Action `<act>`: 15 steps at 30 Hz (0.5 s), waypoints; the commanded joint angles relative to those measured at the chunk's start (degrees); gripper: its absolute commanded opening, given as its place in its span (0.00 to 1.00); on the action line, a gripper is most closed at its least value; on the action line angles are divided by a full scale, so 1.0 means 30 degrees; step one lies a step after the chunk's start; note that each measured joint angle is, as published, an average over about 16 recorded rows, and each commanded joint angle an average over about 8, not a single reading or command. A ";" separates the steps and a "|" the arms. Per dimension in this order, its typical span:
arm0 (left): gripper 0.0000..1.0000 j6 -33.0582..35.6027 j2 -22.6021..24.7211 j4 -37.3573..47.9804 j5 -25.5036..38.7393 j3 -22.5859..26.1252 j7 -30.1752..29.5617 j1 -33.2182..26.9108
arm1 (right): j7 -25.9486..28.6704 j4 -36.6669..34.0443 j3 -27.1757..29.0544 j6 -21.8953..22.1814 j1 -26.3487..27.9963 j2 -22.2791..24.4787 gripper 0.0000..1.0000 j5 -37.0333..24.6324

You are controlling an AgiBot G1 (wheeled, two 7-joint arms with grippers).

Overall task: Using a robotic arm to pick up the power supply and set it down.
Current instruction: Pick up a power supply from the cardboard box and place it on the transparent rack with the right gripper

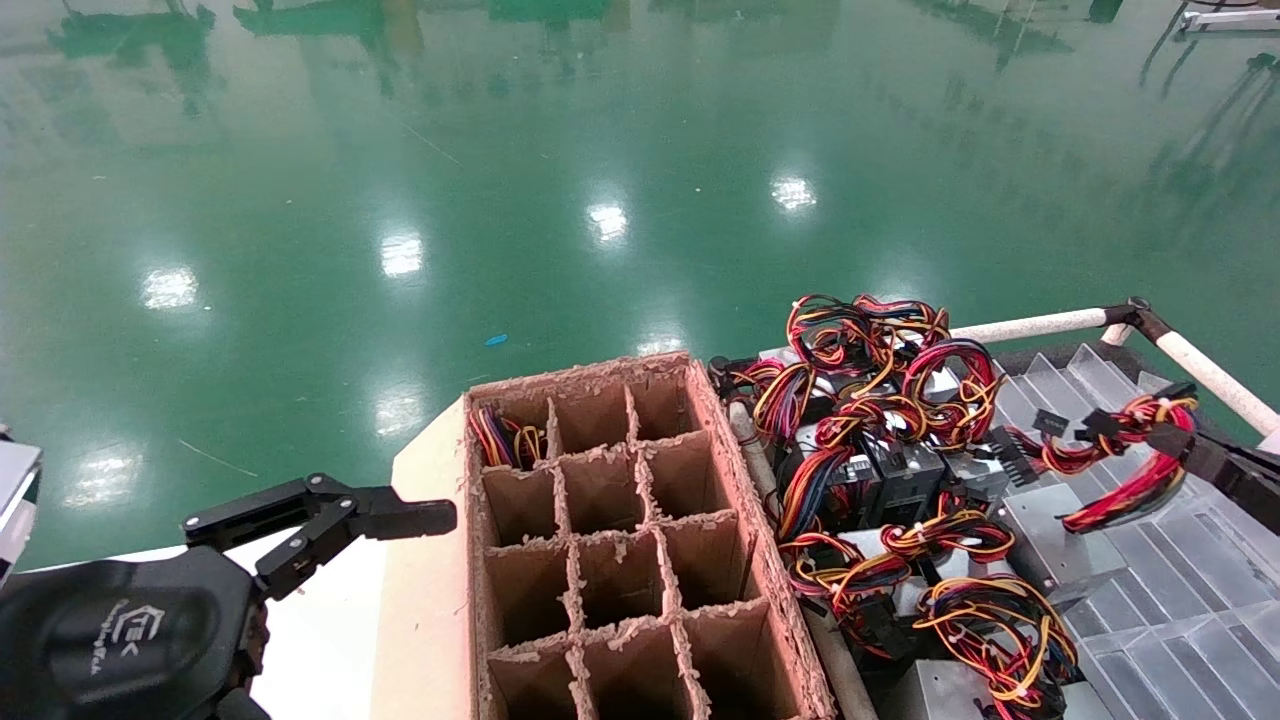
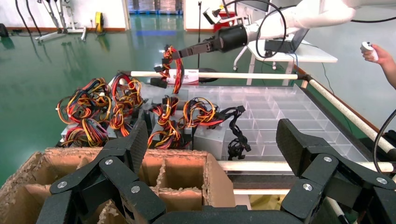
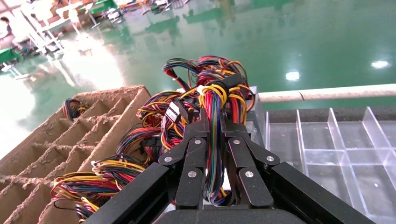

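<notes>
Looking across the scene, we see the glossy green floor first, then a partitioned cardboard box in the middle and, to its right, a clear plastic divider tray bounded by a white rail. Between box and tray lies a heap of power supplies, silver-grey boxes under tangled wires.

Our right gripper sits at the far right over the tray, its fingers clamped together on a wire bundle of red, yellow and black leads. The power supply that those wires belong to is not plainly visible; we cannot tell whether its body hangs free or still rests in the heap. Our left gripper is parked at the near left beside the cardboard box, its fingers spread apart and empty.

We judge the metal unit to be stiff and fairly heavy, while its cable loom is soft and will stretch, swing and snag on neighbours. Holding by the wires is workable but loose; the case edges would give surer control.

Only the left wrist view shows the right arm from outside and a person's hand holding a controller. The right wrist view shows the wires pinched between the fingers, and a bundle already in a far box cell.
</notes>
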 commanded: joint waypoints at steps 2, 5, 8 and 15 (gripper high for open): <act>1.00 0.0000 0.0000 0.0000 0.0000 0.0001 0.0000 0.0000 | 0.0015 -0.0028 0.0328 -0.0018 -0.0674 0.0063 0.00 0.0477; 1.00 0.0000 0.0000 0.0000 -0.0001 0.0001 0.0001 0.0000 | -0.0017 0.0001 0.0556 0.0041 -0.1191 0.0100 0.00 0.0809; 1.00 -0.0001 -0.0001 0.0000 -0.0001 0.0002 0.0001 0.0000 | -0.0056 0.0060 0.0713 0.0143 -0.1523 0.0100 0.00 0.1038; 1.00 -0.0001 -0.0001 0.0000 -0.0002 0.0003 0.0001 -0.0001 | -0.0170 0.0169 0.0792 0.0717 -0.1577 -0.0203 0.00 0.1154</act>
